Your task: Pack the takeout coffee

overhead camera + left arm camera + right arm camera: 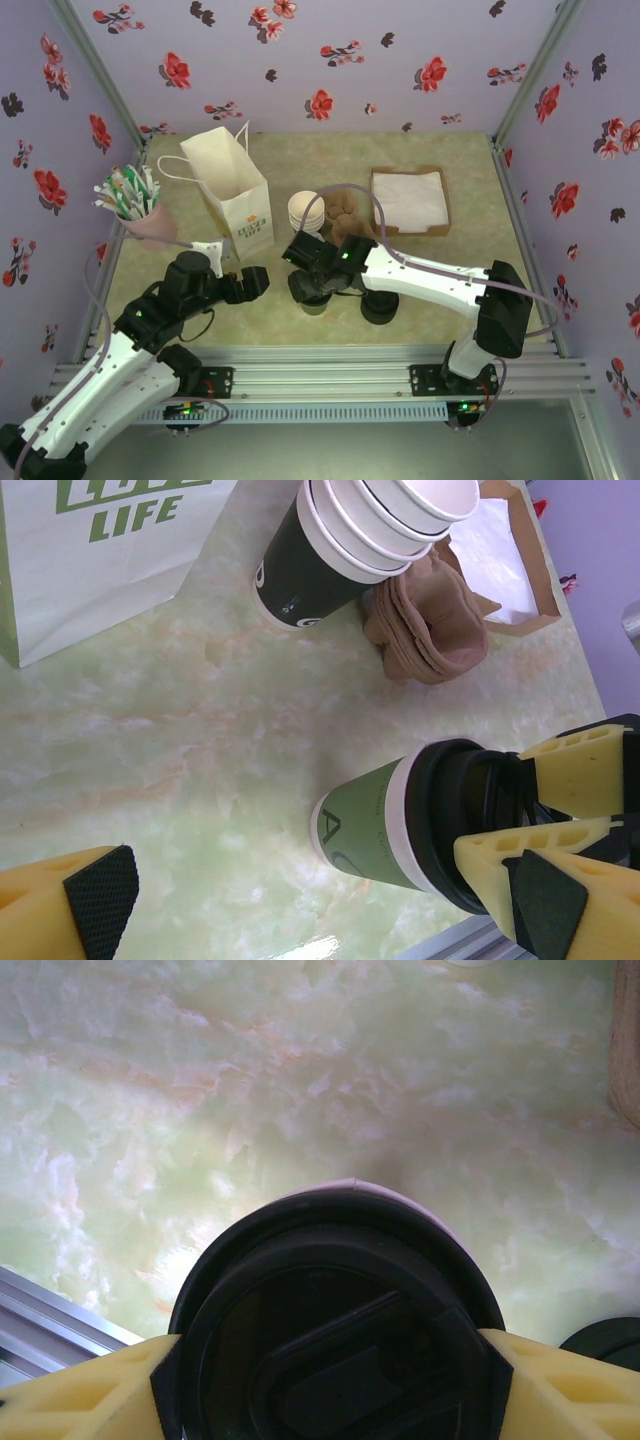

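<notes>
The takeout coffee stands upright on the table near the front rail. My right gripper is clamped across its black lid. The left wrist view adds the cup's green panel, lettered "A". My left gripper is spread wide, just beside it. Behind, the bag reads "LIFE", with lidless cups alongside.

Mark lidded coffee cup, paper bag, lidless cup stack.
lidded coffee cup (pixel 365 825), left wrist view, green side wall.
paper bag (pixel 246 214), top external view, printed front face.
lidless cup stack (pixel 295 575), left wrist view, bottom cup's dark wall.
</notes>
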